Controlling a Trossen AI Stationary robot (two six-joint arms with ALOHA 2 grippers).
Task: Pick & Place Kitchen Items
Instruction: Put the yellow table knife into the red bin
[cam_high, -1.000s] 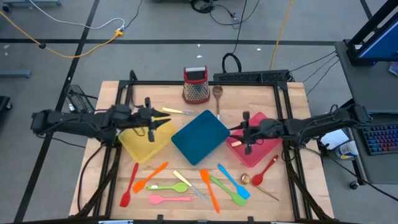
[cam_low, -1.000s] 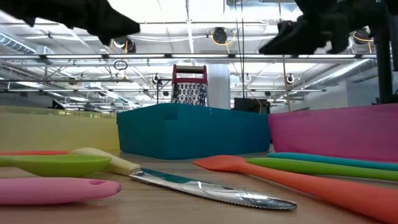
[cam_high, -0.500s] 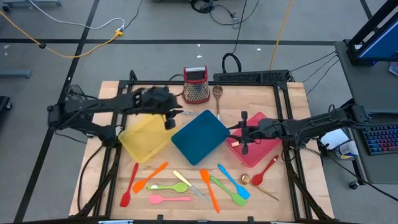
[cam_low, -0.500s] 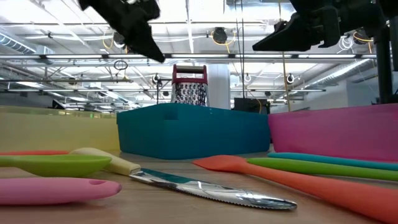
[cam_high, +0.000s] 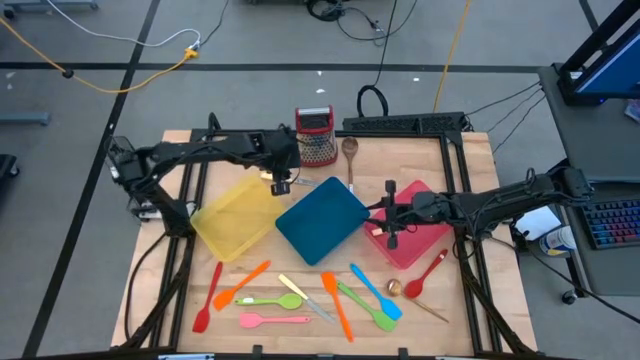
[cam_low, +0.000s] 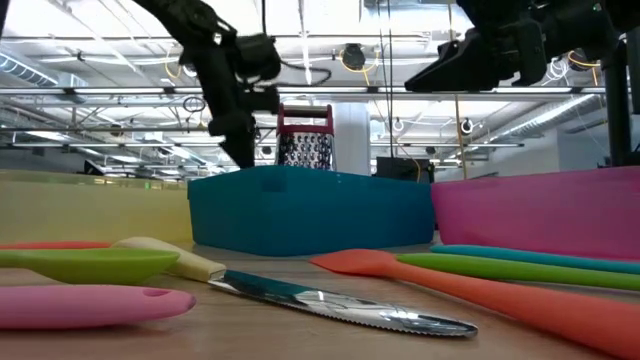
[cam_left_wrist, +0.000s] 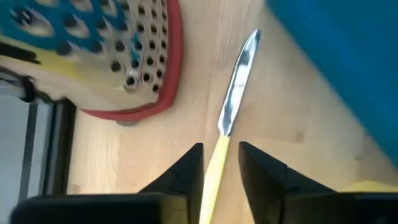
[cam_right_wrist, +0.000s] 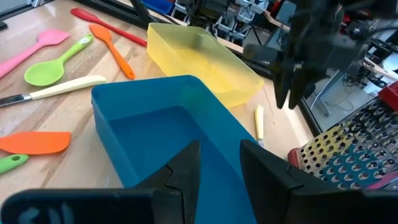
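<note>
Wooden table (cam_high: 470, 160), back edge — left gripper over a knife.
High view: left gripper (cam_high: 281, 184) hovers by the grater (cam_high: 315, 137); right gripper (cam_high: 392, 235) waits over the pink tray (cam_high: 425, 240), fingers parted, empty. Left wrist view: parted fingers (cam_left_wrist: 186, 171) straddle the knife (cam_left_wrist: 227, 134) lying flat between grater and teal tray (cam_left_wrist: 348, 62) — light, stiff, slick blade; best pinched at the pale handle.

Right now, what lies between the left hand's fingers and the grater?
Only bare wood. In the left wrist view, the left hand straddles the pale-handled knife; the grater stands beside it, tabletop between them.
</note>
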